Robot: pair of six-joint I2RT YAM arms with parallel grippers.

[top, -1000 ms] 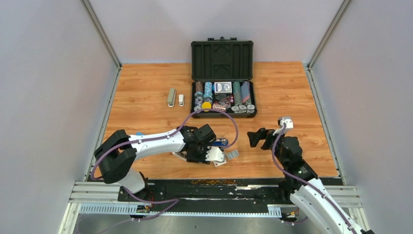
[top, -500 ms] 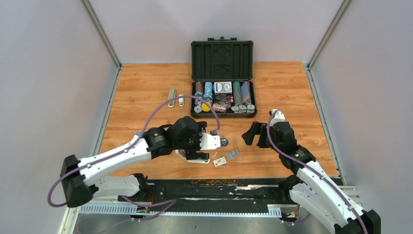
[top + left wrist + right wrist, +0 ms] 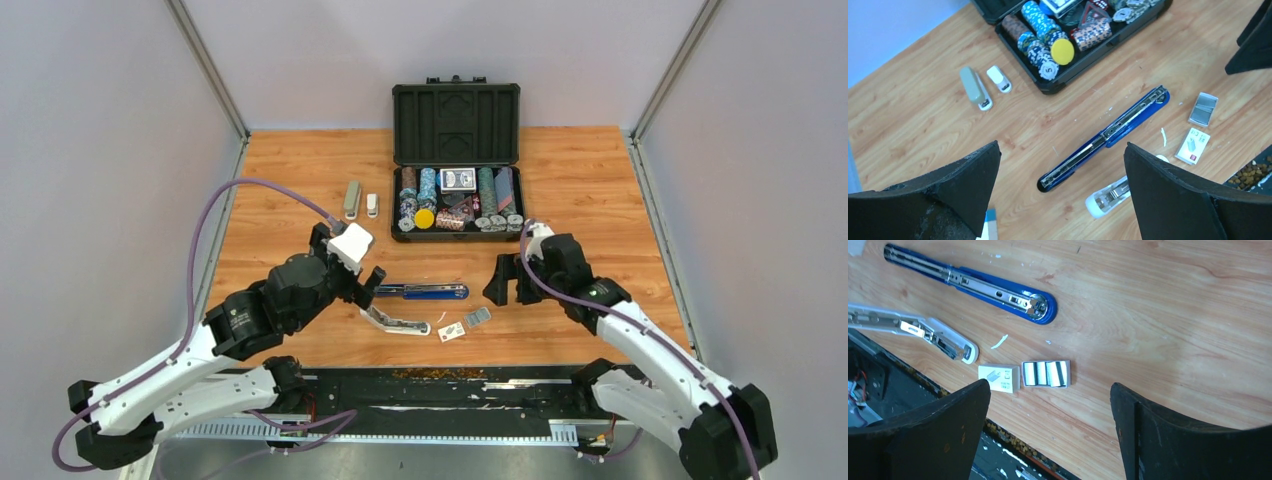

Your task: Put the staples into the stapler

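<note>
The blue stapler (image 3: 425,291) lies unfolded flat on the wooden table, its silver rail facing up (image 3: 1105,135) (image 3: 973,282). The staples (image 3: 477,317) are a small silvery ribbed block to its near right (image 3: 1203,109) (image 3: 1046,373), beside a white box (image 3: 999,378). My left gripper (image 3: 352,272) hovers open above the stapler's left end, with nothing between its fingers (image 3: 1062,150). Just right of the stapler's end, my right gripper (image 3: 512,288) is open and empty above the staples (image 3: 1050,387).
An opened white stapler (image 3: 395,322) lies just in front of the blue one. A black case of poker chips (image 3: 457,130) stands open at the back. A grey-olive stapler (image 3: 352,198) and a small white one (image 3: 372,205) sit left of it. A black rail (image 3: 440,385) borders the near edge.
My left gripper opened, let go of the blue stapler and rose back to the left, uncovering it. My right gripper moved slightly left.
</note>
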